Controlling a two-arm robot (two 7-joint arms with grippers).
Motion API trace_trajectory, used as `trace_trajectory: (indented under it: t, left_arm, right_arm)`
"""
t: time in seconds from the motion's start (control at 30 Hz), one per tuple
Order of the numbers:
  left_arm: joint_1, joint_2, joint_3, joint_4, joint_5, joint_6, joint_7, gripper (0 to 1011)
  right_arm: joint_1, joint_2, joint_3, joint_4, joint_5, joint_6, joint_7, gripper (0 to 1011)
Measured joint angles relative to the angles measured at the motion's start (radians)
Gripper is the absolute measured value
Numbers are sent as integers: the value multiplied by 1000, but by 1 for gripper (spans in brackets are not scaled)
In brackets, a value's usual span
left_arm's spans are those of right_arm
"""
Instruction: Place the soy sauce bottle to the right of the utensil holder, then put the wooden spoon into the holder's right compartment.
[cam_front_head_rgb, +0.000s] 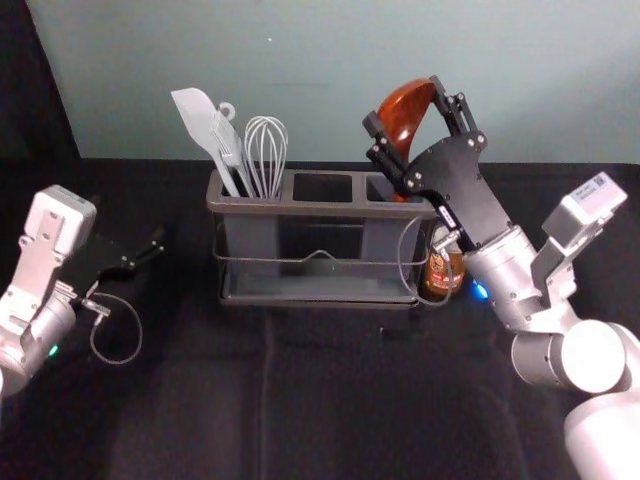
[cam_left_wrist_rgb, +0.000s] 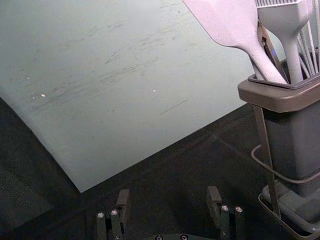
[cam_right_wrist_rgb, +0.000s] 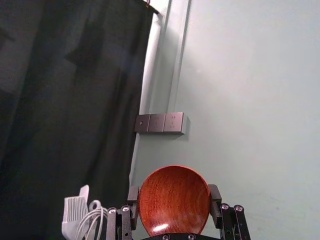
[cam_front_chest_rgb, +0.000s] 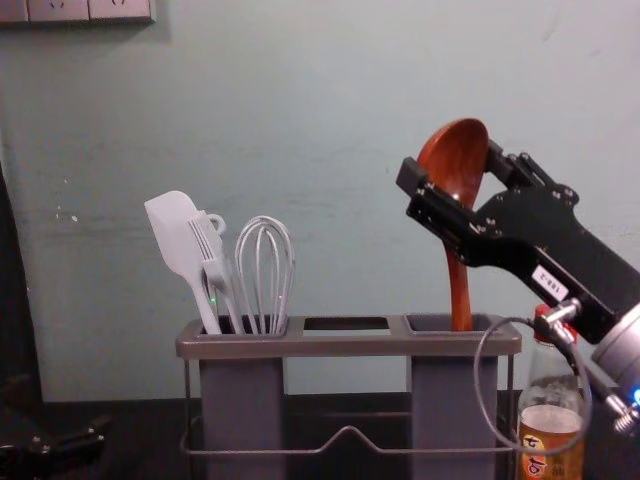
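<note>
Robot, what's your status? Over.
Right pincer gripping brown wooden spoon, handle in right compartment of grey rectangular holder. Left pincer open, left of holder. Nothing visibly blocking.

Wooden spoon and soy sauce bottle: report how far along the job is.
Apparently done: the soy sauce bottle stands just right of the utensil holder. In hand: the right end effector grips the wooden spoon by its bowl, its handle inside the right compartment. Remaining, probably: letting go. The left end effector is beyond the holder's left side.
</note>
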Motion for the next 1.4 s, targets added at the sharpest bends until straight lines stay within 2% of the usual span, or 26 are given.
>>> trace_trajectory:
  t: [0.53,1.17,1.4]
  left_arm:
    - [0,0,0,0,0,0,0,1000]
    - [0,0,0,0,0,0,0,1000]
    - [0,0,0,0,0,0,0,1000]
  right_arm:
    - [8,-12,15,79,21,-22,26,837]
    - [15,-19,11,114,20,-24,42,840]
    - [16,-21,11,116,12,-24,40,970]
